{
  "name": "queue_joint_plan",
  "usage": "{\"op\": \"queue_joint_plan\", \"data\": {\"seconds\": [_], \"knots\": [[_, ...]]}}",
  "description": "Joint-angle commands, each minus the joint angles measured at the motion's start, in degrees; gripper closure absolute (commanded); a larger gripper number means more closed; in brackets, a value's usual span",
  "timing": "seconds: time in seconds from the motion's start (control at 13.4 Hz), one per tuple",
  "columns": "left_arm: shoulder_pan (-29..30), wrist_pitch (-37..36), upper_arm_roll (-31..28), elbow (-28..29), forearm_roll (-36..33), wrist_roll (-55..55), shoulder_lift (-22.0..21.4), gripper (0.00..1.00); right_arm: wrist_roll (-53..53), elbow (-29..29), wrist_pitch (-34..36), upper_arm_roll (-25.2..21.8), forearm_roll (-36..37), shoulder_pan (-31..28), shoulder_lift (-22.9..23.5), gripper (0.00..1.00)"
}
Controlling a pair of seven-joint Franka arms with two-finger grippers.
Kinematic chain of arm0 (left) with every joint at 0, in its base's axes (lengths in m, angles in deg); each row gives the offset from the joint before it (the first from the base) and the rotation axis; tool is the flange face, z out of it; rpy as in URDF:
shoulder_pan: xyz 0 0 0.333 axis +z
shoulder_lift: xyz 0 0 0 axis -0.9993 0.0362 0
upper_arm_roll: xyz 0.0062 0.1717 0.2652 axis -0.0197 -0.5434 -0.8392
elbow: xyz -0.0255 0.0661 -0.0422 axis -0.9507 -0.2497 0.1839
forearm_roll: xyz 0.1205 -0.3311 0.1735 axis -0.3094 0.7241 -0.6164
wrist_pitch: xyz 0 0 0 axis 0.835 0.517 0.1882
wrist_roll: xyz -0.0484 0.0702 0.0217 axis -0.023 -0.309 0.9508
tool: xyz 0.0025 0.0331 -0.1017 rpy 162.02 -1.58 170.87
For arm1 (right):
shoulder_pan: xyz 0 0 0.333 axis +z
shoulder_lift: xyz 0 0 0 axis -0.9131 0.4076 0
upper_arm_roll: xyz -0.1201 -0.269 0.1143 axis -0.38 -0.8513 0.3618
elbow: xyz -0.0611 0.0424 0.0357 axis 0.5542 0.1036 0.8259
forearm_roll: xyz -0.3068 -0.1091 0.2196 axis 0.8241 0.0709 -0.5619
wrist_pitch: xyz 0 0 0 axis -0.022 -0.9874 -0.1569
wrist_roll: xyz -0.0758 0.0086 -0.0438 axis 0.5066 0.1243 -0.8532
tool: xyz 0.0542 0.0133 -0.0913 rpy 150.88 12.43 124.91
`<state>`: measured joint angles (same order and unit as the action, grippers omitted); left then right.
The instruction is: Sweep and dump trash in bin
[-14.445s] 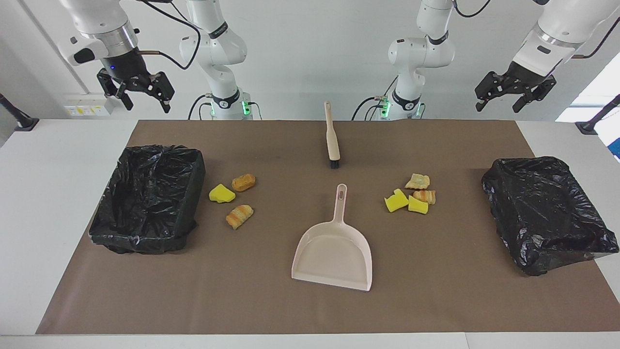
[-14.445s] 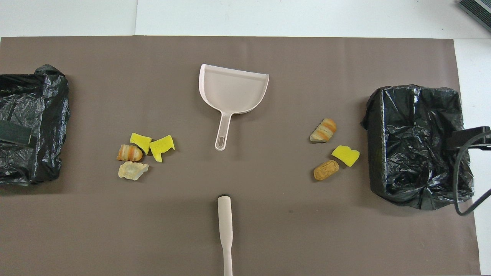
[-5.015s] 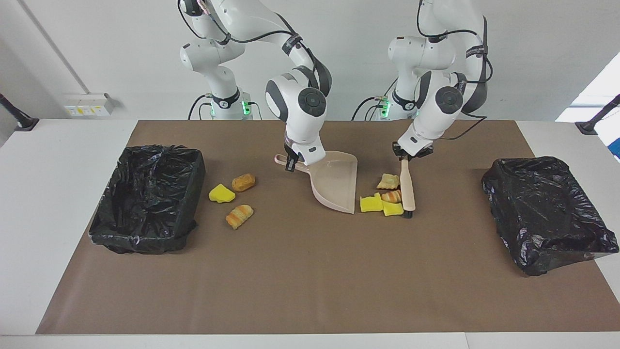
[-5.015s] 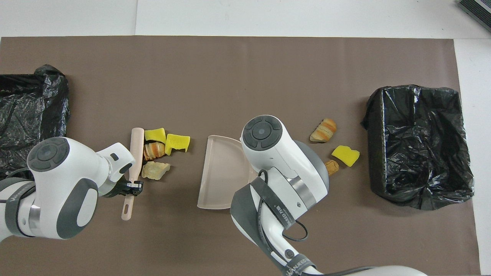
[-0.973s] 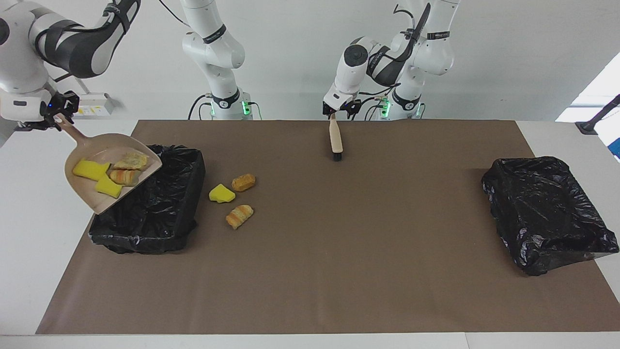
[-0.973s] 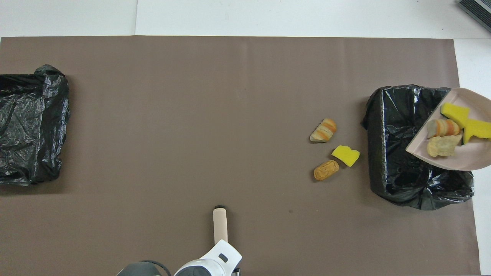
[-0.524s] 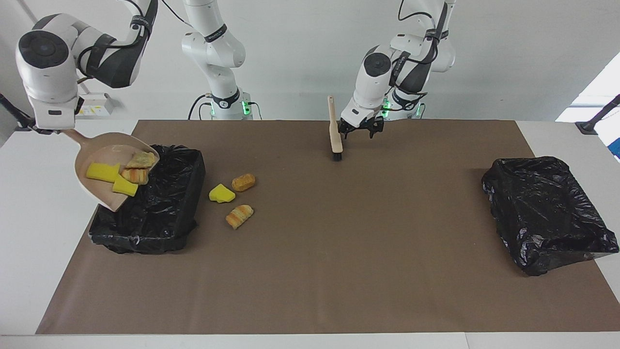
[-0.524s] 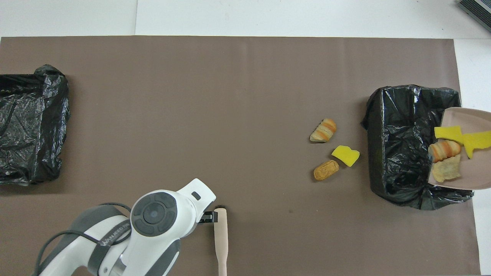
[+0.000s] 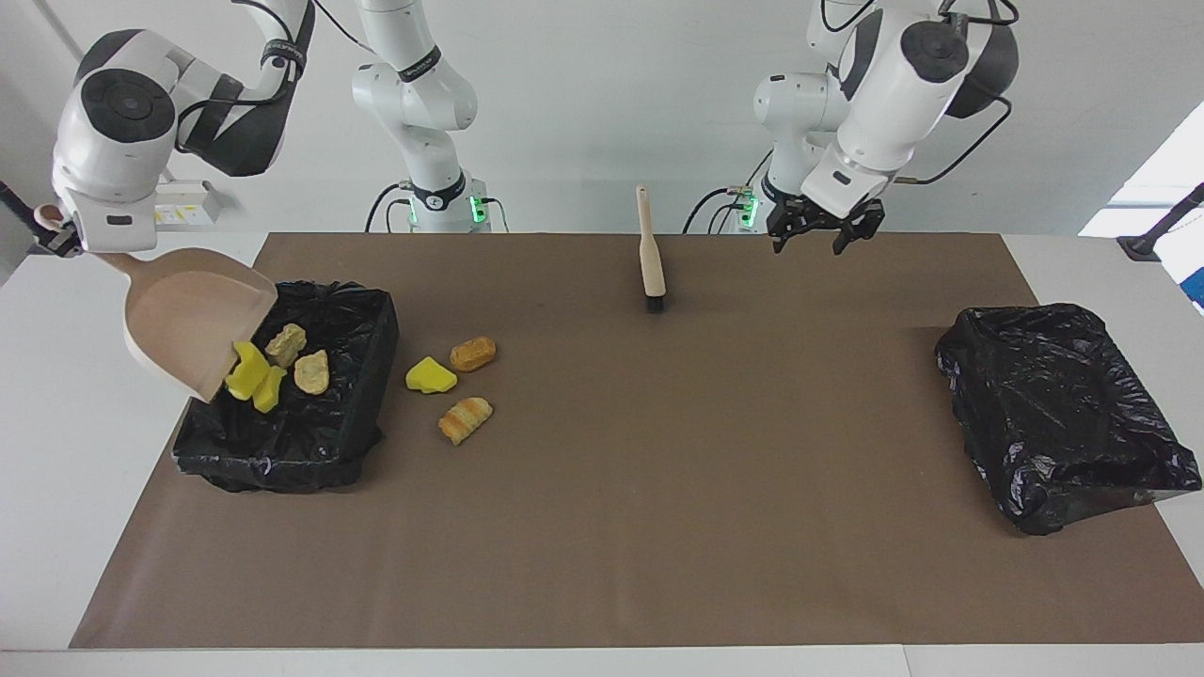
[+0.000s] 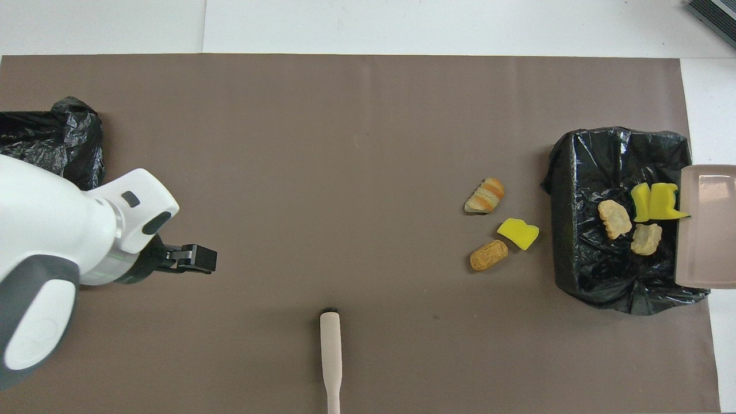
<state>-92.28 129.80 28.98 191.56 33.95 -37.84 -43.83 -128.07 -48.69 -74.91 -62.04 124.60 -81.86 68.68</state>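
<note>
My right gripper [image 9: 66, 240] is shut on the handle of the beige dustpan [image 9: 188, 320], which is tipped steeply over the black-lined bin [image 9: 376, 320] at the right arm's end. Yellow chunks [image 9: 249, 381] and tan lumps [image 9: 311, 371] lie in the bin at the pan's lip; they also show in the overhead view [image 10: 655, 202]. Three pieces lie on the mat beside that bin: a yellow chunk [image 9: 431, 375], a brown lump [image 9: 472, 354] and a striped lump [image 9: 465, 418]. My left gripper [image 9: 818, 230] is open and empty, raised over the mat.
The beige brush [image 9: 649, 254] lies on the mat mid-table, near the robots. A second black-lined bin [image 9: 1063, 404] stands at the left arm's end. The brown mat [image 9: 658, 489] covers the table.
The dustpan has tipped further and its pieces have slid into the bin. My left gripper has let go of the brush, risen and moved toward the left arm's end.
</note>
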Motion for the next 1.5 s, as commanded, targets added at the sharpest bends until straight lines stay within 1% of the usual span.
{"op": "queue_joint_plan", "data": {"seconds": [0.0,0.15,0.22,0.3,0.37,0.45,0.6,0.67,0.82,0.9,0.97,1.05,1.2,1.35,1.42], "knots": [[4.52,-6.76,0.81,-9.94,-0.9,-2.33,3.5,0.0,-3.29,1.05,0.05,0.55,1.72,1.23,-1.38,1.0],[6.54,-8.63,0.72,-15.75,-0.99,-2.77,5.08,0.0,-3.13,5.69,4.42,0.64,0.41,2.73,-1.73,1.0],[7.86,-9.59,0.72,-17.6,-0.9,-3.03,5.87,0.0,-2.95,7.98,6.97,1.51,-2.12,2.73,-1.73,1.0],[9.0,-11.08,0.55,-18.05,-0.64,-4.95,6.58,0.0,-2.34,9.66,8.39,2.13,-7.36,2.73,-1.73,1.0],[9.62,-12.14,0.63,-18.58,-0.81,-6.71,6.84,0.0,-1.2,10.02,9.79,2.31,-11.25,2.73,-1.82,1.0],[9.89,-12.76,0.54,-20.33,-0.9,-7.34,6.93,0.0,0.81,9.85,10.5,2.49,-14.42,2.91,-1.99,1.0],[10.33,-14.52,0.54,-22.27,-0.9,-7.61,7.98,0.0,5.03,8.54,10.51,4.76,-23.11,4.04,-2.78,1.0],[10.42,-14.87,0.54,-23.93,-0.9,-7.61,9.03,0.0,9.31,7.75,10.51,5.56,-25.76,6.4,-3.13,1.0],[10.42,-15.83,0.19,-28.33,-1.34,-7.69,12.02,0.0,21.6,5.29,9.55,5.74,-31.99,14.3,-2.18,1.0],[10.51,-15.84,0.19,-28.95,-1.43,-8.48,12.29,0.0,26.62,5.02,8.06,5.83,-35.16,18.16,-0.69,1.0],[11.12,-16.01,0.19,-29.04,-1.86,-9.7,12.3,0.0,31.63,5.11,7.09,5.83,-37.28,22.12,-0.42,1.0],[11.47,-16.28,0.19,-29.05,-2.21,-10.5,12.3,0.0,37.34,5.28,5.69,5.83,-39.04,24.25,0.8,1.0],[11.47,-16.28,0.1,-29.05,-2.22,-11.82,12.21,0.0,47.88,5.28,1.3,5.83,-44.66,28.11,5.62,1.0],[11.47,-16.45,0.54,-28.96,-2.48,-13.84,11.6,0.0,65.69,5.72,-5.02,5.83,-47.04,33.64,10.73,1.0],[11.47,-16.45,0.54,-28.87,-2.48,-14.54,11.42,0.0,74.22,6.42,-6.52,5.83,-50.36,35.76,12.4,1.0]]}}
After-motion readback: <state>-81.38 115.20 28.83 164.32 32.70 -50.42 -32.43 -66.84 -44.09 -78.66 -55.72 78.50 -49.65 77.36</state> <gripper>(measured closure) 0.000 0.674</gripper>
